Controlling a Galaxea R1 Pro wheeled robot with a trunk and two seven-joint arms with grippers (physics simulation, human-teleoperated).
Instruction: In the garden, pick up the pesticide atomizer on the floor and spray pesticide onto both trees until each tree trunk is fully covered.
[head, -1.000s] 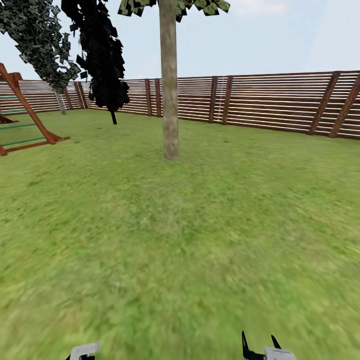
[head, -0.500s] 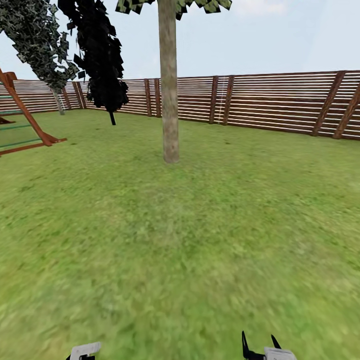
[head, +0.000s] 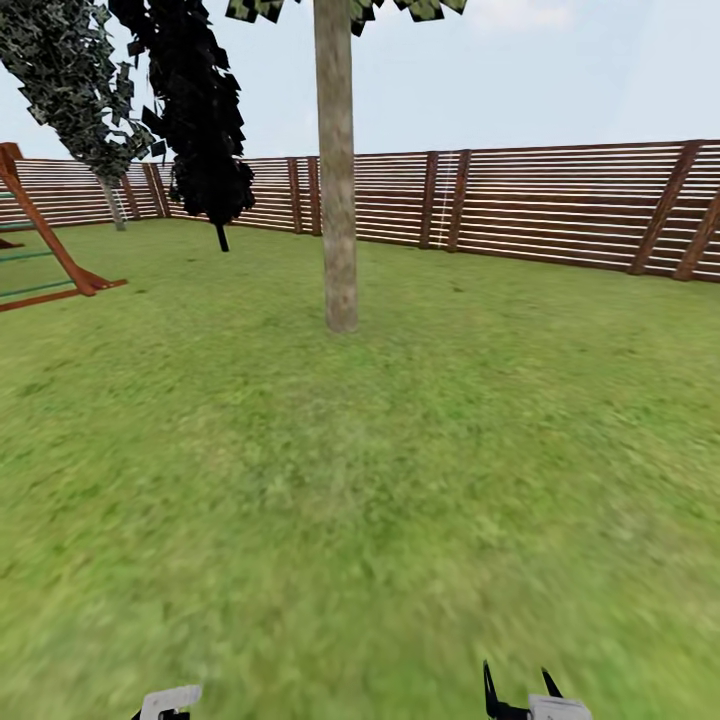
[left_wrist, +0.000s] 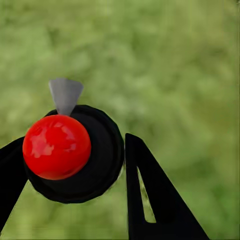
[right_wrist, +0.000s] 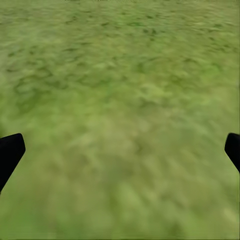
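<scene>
The pesticide atomizer (left_wrist: 57, 146), a black body with a red round cap and a grey nozzle, sits between the fingers of my left gripper (left_wrist: 75, 150), which is shut on it over the grass. One tree stands straight ahead on the lawn with a thick pale grey-beige tree trunk (head: 338, 200), several metres off. My left gripper (head: 168, 703) and my right gripper (head: 520, 692) peek in at the head view's bottom edge. The right gripper (right_wrist: 120, 147) is open, its fingers wide apart over bare grass (head: 380, 480).
A brown slatted fence (head: 560, 205) closes the garden behind the tree. A dark thin-stemmed cypress (head: 200, 120) and a leaning leafy tree (head: 70, 80) stand at the back left. A red-brown wooden play frame (head: 50, 250) stands at the left edge.
The whole head view has shifted: the camera has moved a little toward the tree and the play frame has slid leftward. Both grippers hold the same pose.
</scene>
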